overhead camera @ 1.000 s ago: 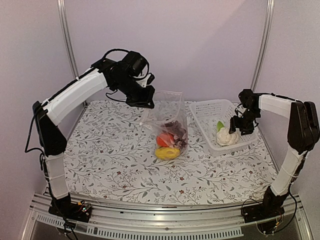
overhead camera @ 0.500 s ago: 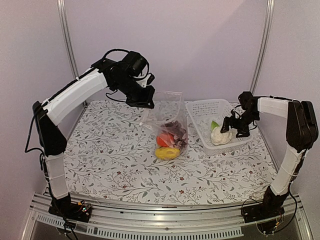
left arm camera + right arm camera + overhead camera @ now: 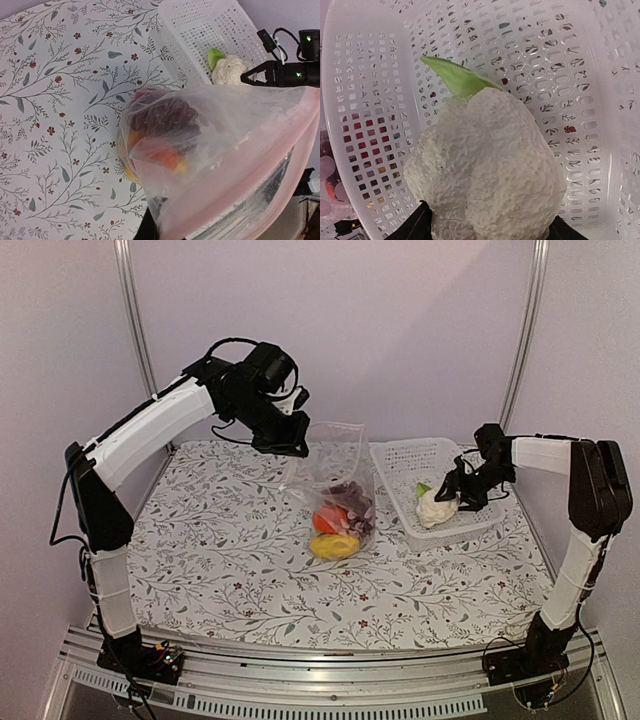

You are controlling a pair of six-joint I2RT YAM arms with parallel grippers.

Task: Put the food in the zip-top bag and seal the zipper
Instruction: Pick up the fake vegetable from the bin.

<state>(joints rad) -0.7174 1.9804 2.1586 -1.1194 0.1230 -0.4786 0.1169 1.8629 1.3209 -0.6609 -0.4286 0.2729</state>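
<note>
The clear zip-top bag [image 3: 335, 480] stands on the table, its mouth held up at the top left corner by my left gripper [image 3: 292, 447], which is shut on the bag's edge. Inside lie yellow pieces [image 3: 335, 546], an orange-red piece [image 3: 326, 520] and the dark purple grapes [image 3: 350, 500]; they also show through the plastic in the left wrist view [image 3: 160, 130]. My right gripper [image 3: 452, 492] is closing on the white cauliflower [image 3: 433, 508] with a green leaf [image 3: 457, 80], which lies in the white basket [image 3: 405, 455]. The cauliflower fills the right wrist view [image 3: 485, 165]. The zipper strip is not distinct.
The white perforated basket [image 3: 370, 75] sits at the back right, tilted, close to the bag. Floral tablecloth [image 3: 220, 560] covers the table. Metal frame posts [image 3: 130, 330] stand at the back corners, with a purple wall behind.
My right gripper has moved left, and the cauliflower and the basket have shifted left toward the bag. The left arm and bag have stayed still.
</note>
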